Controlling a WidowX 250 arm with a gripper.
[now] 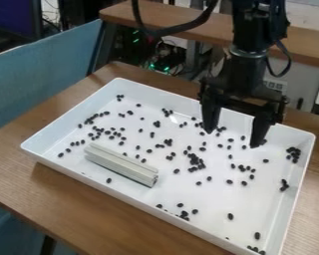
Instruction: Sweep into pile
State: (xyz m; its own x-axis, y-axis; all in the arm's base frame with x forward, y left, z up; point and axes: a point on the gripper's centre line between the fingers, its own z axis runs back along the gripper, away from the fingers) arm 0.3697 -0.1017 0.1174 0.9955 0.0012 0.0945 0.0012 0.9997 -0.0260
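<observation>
Small black bean-like pieces [194, 160] are scattered over the floor of a large white rectangular tray [262, 191], some single and some in loose clumps. At the far left of the view, a dark screen [12, 17] shows above a blue panel [42, 57], which stands beside the brown wood-grain counter [29, 187] carrying the tray. Inside the tray's left part, a loose string of pieces runs near the left wall, with more dotted just beside it. Next comes a pale grey, grooved straight bar [122, 164], lying at a slant on the tray floor, its right end nearer the camera; one piece sits near its front side. Farther back, past the tray, green lights [165, 68] glow among dark cables, under a brown wooden shelf [122, 12].

Around the tray's middle, the pieces form a denser clump, with others spread around it, and a smaller group lies by the front wall. Right of centre, the black robot arm [247, 30] comes in from the top edge, and its black two-fingered tool [233, 139] hangs over the far part of the tray, spread wide, its tips well apart, away from the bar. Along the right wall are two tight clumps, one nearer the camera than the other, and a few more pieces gather at the near right corner
</observation>
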